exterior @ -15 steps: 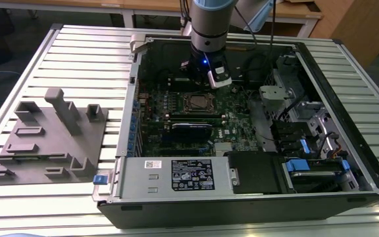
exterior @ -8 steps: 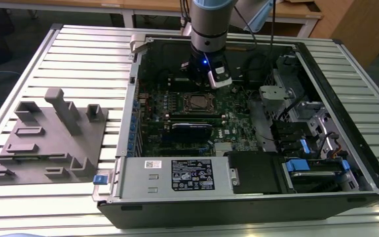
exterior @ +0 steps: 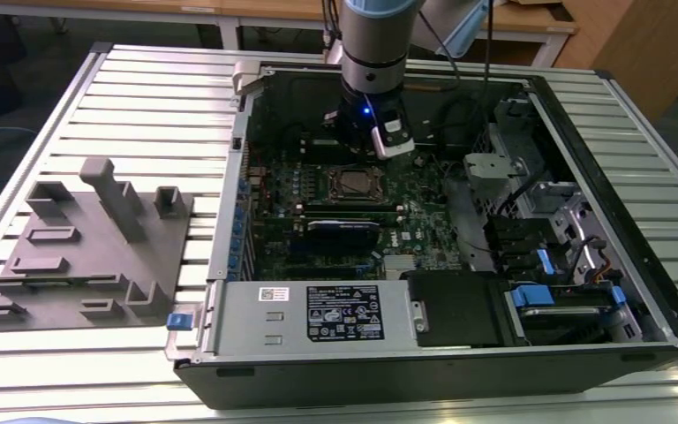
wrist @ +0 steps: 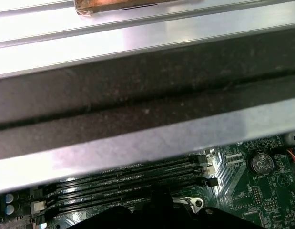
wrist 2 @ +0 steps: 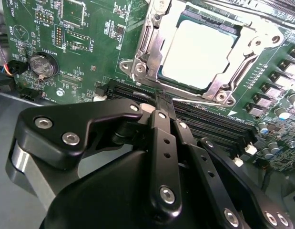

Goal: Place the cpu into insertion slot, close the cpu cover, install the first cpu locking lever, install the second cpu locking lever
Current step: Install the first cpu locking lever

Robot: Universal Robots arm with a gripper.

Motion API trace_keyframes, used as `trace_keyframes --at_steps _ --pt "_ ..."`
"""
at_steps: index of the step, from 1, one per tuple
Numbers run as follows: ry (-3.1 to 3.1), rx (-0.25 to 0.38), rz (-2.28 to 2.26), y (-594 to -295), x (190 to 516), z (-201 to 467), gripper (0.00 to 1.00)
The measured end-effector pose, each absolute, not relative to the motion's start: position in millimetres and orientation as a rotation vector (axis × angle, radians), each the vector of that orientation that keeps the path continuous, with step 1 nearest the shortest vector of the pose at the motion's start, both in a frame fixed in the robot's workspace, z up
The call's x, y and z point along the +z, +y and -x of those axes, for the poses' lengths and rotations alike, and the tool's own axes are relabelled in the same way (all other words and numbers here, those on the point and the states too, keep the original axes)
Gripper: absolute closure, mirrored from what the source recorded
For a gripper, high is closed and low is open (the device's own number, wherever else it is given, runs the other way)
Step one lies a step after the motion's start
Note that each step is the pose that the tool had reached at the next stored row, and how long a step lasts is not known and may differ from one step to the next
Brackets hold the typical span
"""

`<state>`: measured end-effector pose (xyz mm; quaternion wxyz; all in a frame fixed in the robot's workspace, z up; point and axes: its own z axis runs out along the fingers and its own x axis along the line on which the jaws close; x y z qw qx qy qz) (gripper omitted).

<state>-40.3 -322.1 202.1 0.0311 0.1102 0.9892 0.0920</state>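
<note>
The cpu (wrist 2: pixel 199 52) lies flat in the insertion slot (exterior: pixel 351 184) on the green motherboard, its pale metal top showing. The silver cpu cover (wrist 2: pixel 148 45) is down around it like a frame. I cannot tell how the locking levers stand. My gripper (wrist 2: pixel 164 101) is shut with nothing between its black fingers. Its tips hang over the long black memory slots (wrist 2: pixel 204 124), a short way from the socket's edge. In the exterior view the gripper (exterior: pixel 360 143) hovers just beyond the socket, inside the open computer case.
The case's dark side wall (wrist: pixel 137 95) runs close by the gripper. A coin battery (wrist 2: pixel 40 64) sits on the board. A labelled power supply (exterior: pixel 315 314) is at the case's front, with drive bays (exterior: pixel 551 247) on the exterior view's right. A grey fixture block (exterior: pixel 86 247) lies at its left.
</note>
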Motion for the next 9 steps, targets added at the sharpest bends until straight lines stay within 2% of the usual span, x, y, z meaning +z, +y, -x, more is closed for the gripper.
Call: trace_keyframes --at_steps 9 --pt "3.041 0.282 -0.378 -320.1 202.1 40.7 0.89"
